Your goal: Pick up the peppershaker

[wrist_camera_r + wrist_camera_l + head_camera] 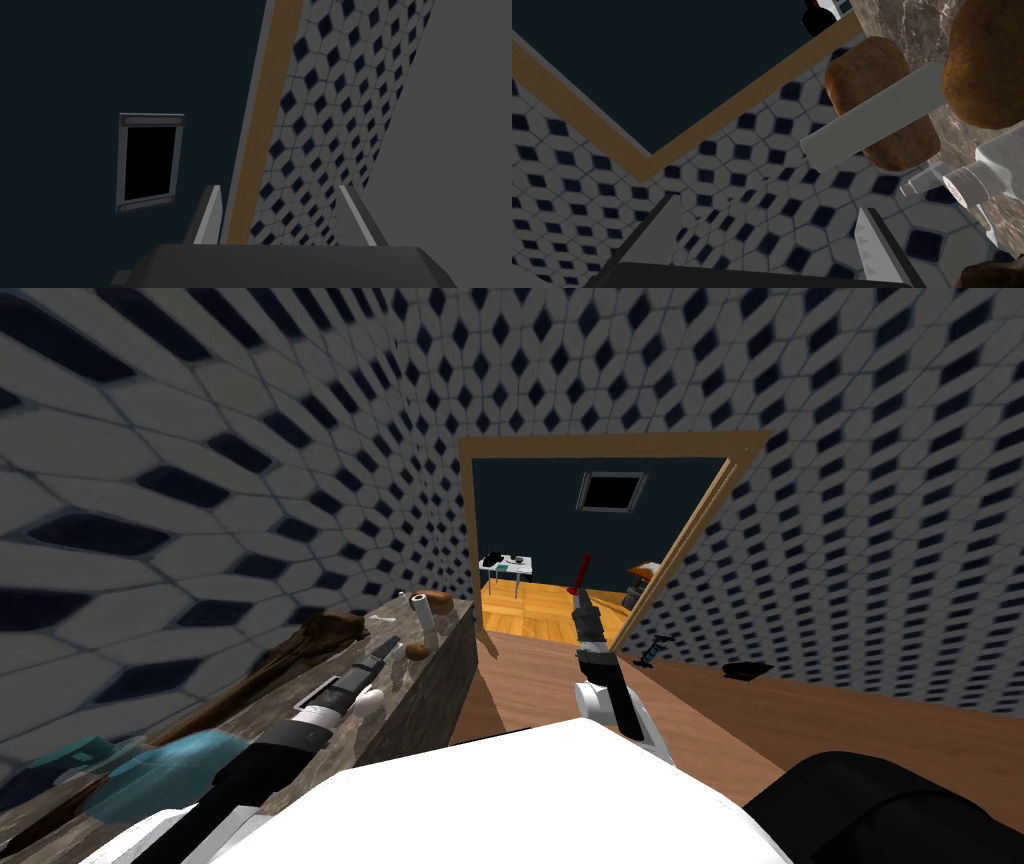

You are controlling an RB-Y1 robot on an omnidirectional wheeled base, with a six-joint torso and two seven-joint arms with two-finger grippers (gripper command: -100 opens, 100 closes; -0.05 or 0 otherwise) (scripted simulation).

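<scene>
The peppershaker (963, 186) is white with a perforated cap and stands on a marbled grey counter (425, 688). In the left wrist view it sits just outside one finger (873, 240) of my left gripper (769, 222), which is open and holds nothing. A white bottle with a nozzle (999, 152) stands well beyond the shaker. In the head view my left gripper (388, 650) hovers over the counter, with white items (370, 698) beside the arm. My right gripper (581, 606) is open and empty, raised toward the doorway.
On the counter beyond the left gripper are a grey paper roll (872, 120), a brown loaf (884, 107) and a round brown lump (987, 65). Dark driftwood (300, 643) and a teal object (150, 768) lie nearer me. A wood-framed doorway (600, 538) opens ahead.
</scene>
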